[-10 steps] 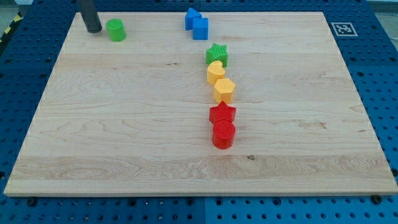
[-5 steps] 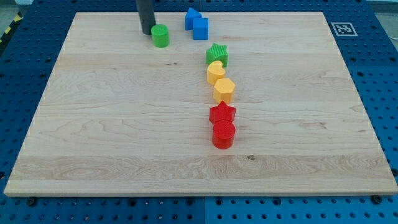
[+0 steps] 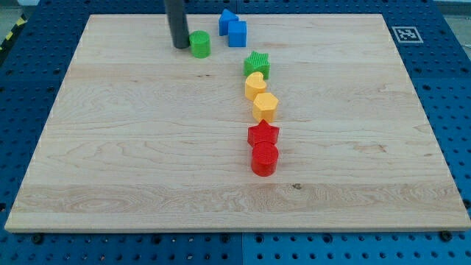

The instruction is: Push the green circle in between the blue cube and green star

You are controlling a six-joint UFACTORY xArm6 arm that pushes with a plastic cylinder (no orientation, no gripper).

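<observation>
While the wooden board (image 3: 147, 147) lies flat on a blue pegboard table (image 3: 29, 88), my tip (image 3: 180, 46) sits near the view's top, left of centre, touching or just beside the left side of the green circle (image 3: 199, 44). I carry no gripper, only a dark rod, so nothing is clasped or released. To the circle's right, apart from it, stand two blue blocks close together: a blue piece of unclear shape (image 3: 227, 20) toward the view's top and the blue cube (image 3: 237, 34) just below and right of it. Lower and further right is the green star (image 3: 257, 65), well apart from the circle. A gap shows between cube and star. Below the star runs a near-vertical line: a yellow heart-like block (image 3: 255, 85) touching the star, a yellow block (image 3: 265, 107), a red star (image 3: 263, 135), and a red block (image 3: 264, 159) nearest the view's bottom. At the board's top right corner is a black-and-white marker tag (image 3: 405, 34).
</observation>
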